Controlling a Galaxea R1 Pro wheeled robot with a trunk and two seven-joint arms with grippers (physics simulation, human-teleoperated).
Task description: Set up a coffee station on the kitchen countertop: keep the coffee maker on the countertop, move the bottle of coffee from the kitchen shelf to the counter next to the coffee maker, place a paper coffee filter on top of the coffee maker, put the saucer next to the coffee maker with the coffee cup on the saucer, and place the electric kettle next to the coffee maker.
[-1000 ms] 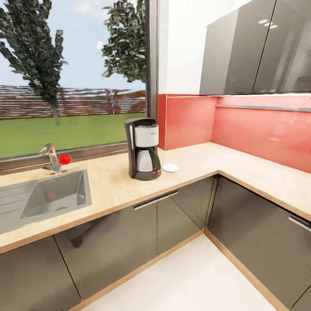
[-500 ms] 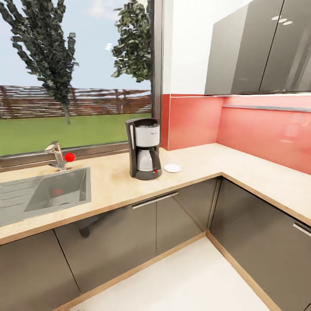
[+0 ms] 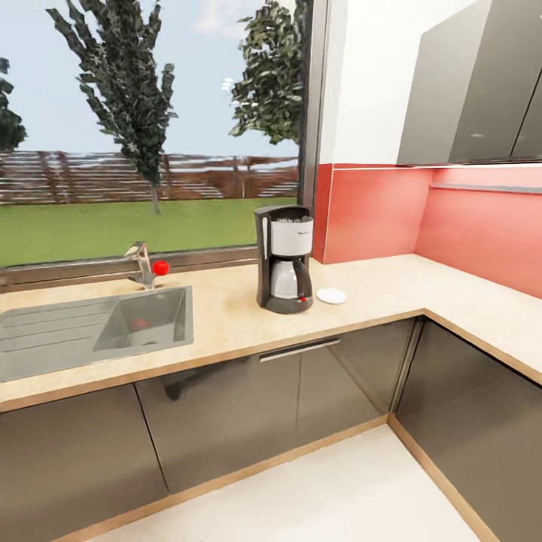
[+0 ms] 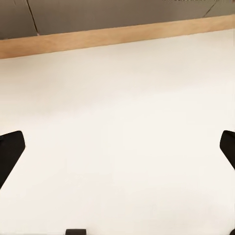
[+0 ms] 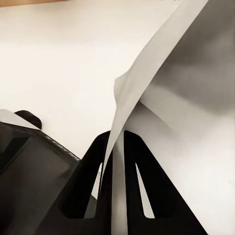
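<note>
Your right gripper point(image 5: 113, 161) has its fingers pinched together on the paper coffee filter point(image 5: 171, 83), which fans out past the tips above the pale floor point(image 5: 58, 58). The coffee maker point(image 3: 284, 259) stands on the countertop point(image 3: 226, 316), the saucer point(image 3: 331, 296) just beside it and the sink point(image 3: 98, 325) well apart on its other side. Your left gripper point(image 4: 117, 147) hangs with its fingers spread wide over the floor, holding nothing.

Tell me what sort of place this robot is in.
A simulated home kitchen, by the look of it: an L-shaped countertop over dark cabinets, a steel sink with a tap under a garden window, and a coffee maker with a saucer beside it.
</note>
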